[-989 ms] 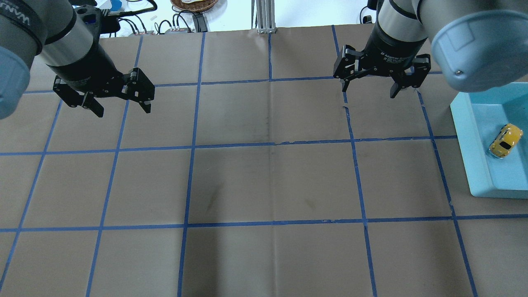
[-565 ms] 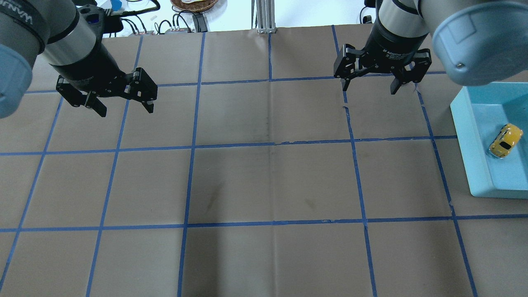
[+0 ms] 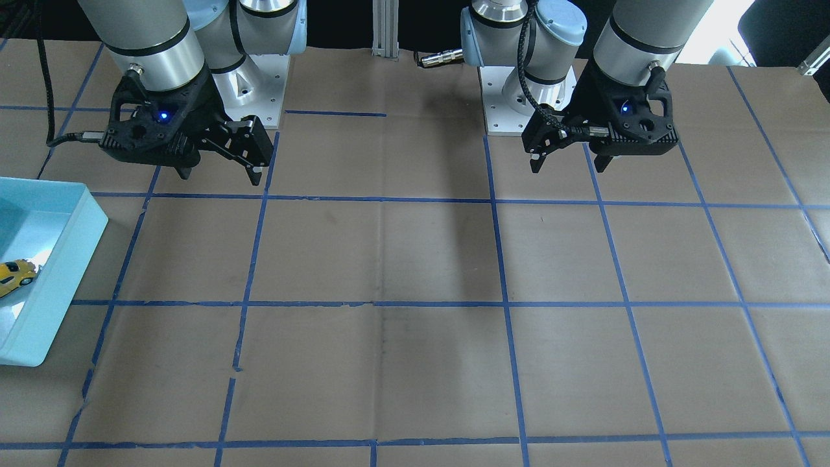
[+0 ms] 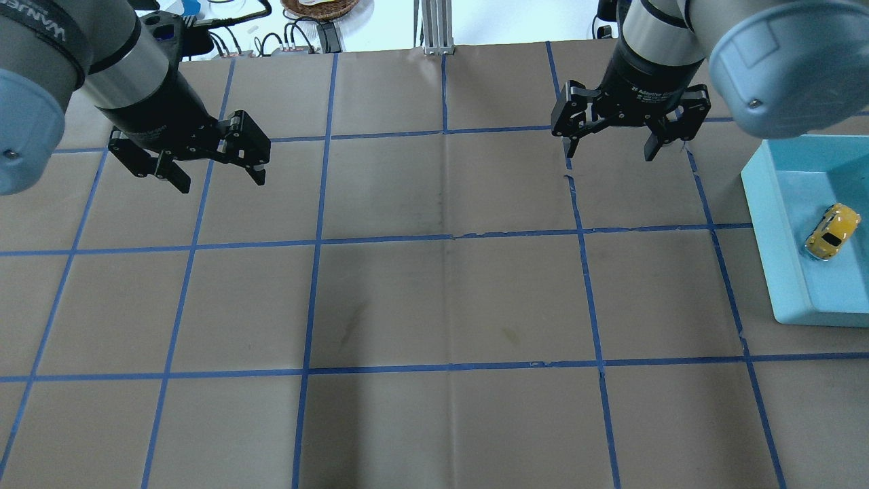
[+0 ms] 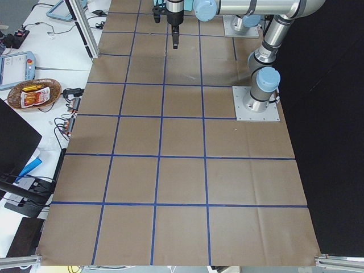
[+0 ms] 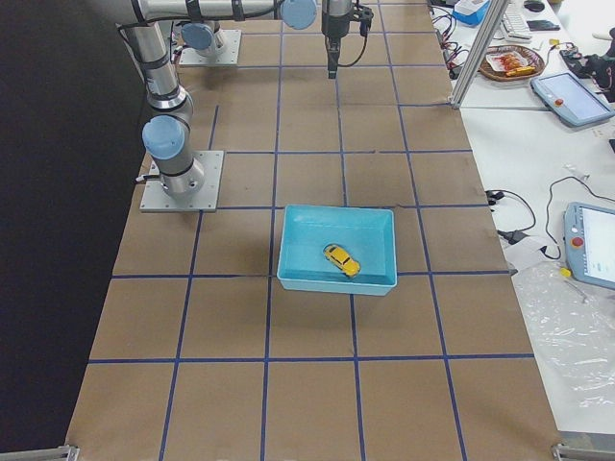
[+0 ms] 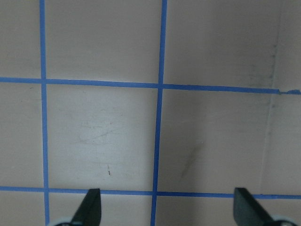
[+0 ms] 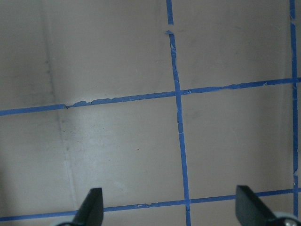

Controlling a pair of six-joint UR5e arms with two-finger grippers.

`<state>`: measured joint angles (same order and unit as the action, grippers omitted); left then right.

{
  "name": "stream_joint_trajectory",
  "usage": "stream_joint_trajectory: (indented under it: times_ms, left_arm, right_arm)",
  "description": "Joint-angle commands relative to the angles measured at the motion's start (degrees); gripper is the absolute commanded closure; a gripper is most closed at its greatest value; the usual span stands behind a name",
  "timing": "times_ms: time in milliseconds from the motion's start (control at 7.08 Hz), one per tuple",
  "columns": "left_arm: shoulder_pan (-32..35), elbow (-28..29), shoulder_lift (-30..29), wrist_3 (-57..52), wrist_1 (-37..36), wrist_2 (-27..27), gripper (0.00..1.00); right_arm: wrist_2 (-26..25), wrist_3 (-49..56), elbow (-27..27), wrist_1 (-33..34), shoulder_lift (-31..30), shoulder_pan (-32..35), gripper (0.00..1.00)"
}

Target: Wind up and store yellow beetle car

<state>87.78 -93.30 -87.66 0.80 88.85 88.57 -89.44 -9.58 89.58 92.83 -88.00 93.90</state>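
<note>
The yellow beetle car [image 4: 831,232] lay inside the pale teal tray [image 4: 764,224] at the robot's right end of the bench [image 4: 434,305], set at a slant to the tray's walls. Both arms hung above the brown paper [image 4: 380,190] with its blue tape grid [image 4: 316,241]. The left claw [image 4: 220,180] was spread wide, holding nothing, well apart from the tray. The right claw [image 4: 609,153] was spread just as wide and nearer the tray (each wrist camera showed two dark fingertips far apart over paper).
</note>
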Motion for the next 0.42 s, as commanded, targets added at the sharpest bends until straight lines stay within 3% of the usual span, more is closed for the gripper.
stream_joint_trajectory:
  times_ms: [0, 283]
  left_arm:
    - [0.02, -0.04, -0.58, 0.25, 0.0, 0.11, 0.0]
    - [0.02, -0.04, 0.03, 0.25, 0.09, 0.11, 0.0]
  right_arm:
    - [-0.12, 0.09, 0.16, -0.02, 0.02, -0.12, 0.01]
    - [-0.12, 0.09, 0.33, 0.07, 0.02, -0.12, 0.01]
